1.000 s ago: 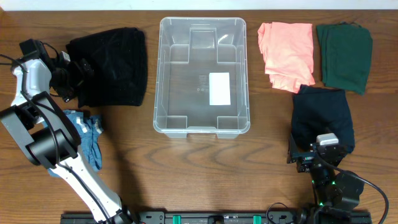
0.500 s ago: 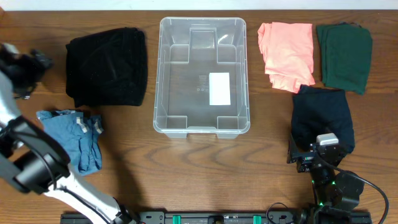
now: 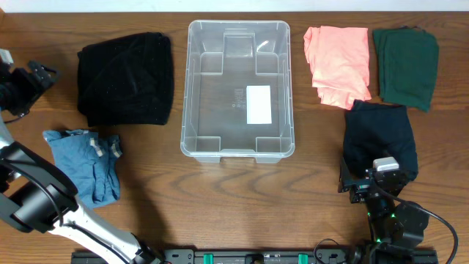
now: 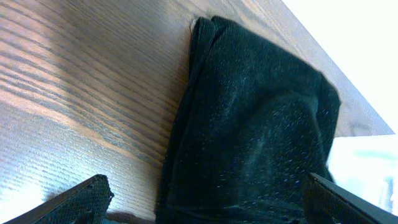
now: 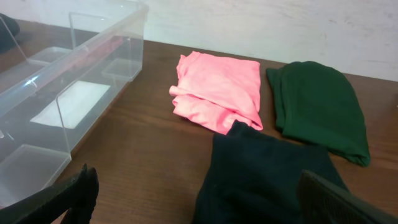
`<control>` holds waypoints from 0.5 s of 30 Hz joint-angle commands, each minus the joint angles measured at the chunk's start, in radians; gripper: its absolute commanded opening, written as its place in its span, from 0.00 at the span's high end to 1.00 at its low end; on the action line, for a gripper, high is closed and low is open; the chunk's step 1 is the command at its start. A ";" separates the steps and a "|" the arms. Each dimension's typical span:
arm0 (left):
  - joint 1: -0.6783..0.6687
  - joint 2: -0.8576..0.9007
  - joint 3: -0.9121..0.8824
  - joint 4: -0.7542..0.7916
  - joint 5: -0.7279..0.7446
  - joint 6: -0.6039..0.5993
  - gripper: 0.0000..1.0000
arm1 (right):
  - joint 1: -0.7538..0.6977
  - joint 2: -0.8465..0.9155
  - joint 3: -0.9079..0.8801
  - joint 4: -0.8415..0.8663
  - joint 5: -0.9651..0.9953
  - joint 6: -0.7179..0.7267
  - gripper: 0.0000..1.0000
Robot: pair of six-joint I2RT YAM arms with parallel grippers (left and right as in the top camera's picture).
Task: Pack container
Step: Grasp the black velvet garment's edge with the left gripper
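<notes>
Far left of the container (image 3: 220,92), my left gripper (image 3: 33,84) is hanging wide open, gripping nothing, and the black garment (image 3: 126,79) is lying between it and the container. Right of the container's front corner, my right gripper (image 3: 363,187) is gaping empty too, sitting at the navy garment's (image 3: 379,136) near edge.
</notes>
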 commanded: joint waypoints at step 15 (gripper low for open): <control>-0.028 0.277 0.011 0.101 0.159 0.077 0.02 | -0.003 -0.005 -0.002 -0.002 -0.003 0.011 0.01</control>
